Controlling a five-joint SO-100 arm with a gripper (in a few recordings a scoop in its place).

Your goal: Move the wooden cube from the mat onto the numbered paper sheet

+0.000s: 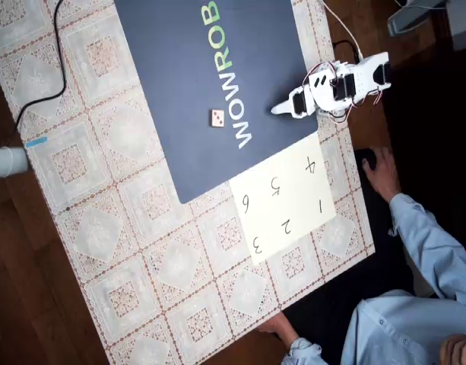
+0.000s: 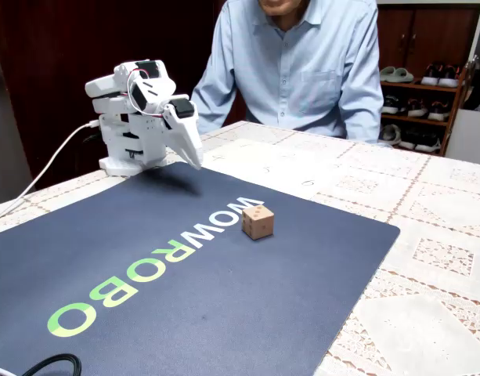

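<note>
The wooden cube [image 1: 217, 118] [image 2: 258, 222], light tan with red dots, rests on the dark navy mat [image 1: 179, 68] [image 2: 224, 313] beside the white "W" of the lettering. The white arm is folded at the mat's edge; its gripper [image 1: 278, 109] [image 2: 195, 160] hangs above the mat with its fingers together, shut and holding nothing, well apart from the cube. The numbered paper sheet [image 1: 290, 186] [image 2: 263, 160] is pale cream with handwritten digits and lies next to the mat's corner, partly tucked under it.
A lace-patterned tablecloth [image 1: 126, 228] covers the table. A person in a light blue shirt [image 2: 302, 63] sits behind the table, one hand [image 1: 381, 171] at its edge. A black cable [image 1: 54, 68] runs over the cloth; a white cable [image 2: 44, 176] leads to the arm's base.
</note>
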